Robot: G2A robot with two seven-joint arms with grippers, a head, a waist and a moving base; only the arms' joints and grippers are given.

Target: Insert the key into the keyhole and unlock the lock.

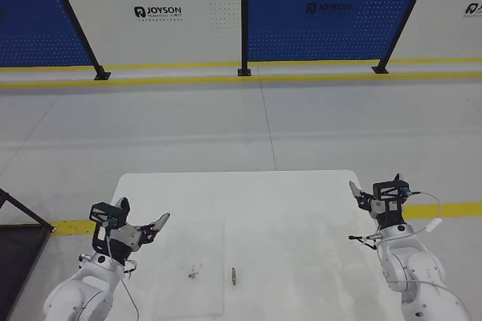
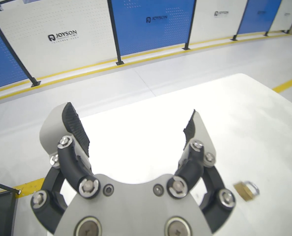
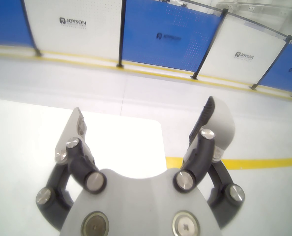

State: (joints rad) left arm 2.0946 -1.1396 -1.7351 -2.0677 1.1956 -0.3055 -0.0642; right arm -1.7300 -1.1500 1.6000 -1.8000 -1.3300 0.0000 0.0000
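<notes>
lock [image 2: 245, 191]: on the surface [image 1: 305, 209], near the left jaws, outside them.
key [image 1: 234, 277]: beside the lock.
left jaws: spread, empty.
right jaws: spread, empty, well apart from the lock.

White table [image 1: 305, 217] on a pale grey floor [image 1: 225, 120], fenced at the back.

In the top view, blue panels [image 1: 321, 28] and white panels [image 1: 157, 32] run along the upper edge, held by black posts [image 1: 244, 40]. A pair of yellow floor lines [image 1: 185, 80] runs just below them. Another yellow stripe [image 1: 458, 210] crosses the floor at centre right, and a black frame [image 1: 8, 217] stands at lower left, beside the table.
</notes>
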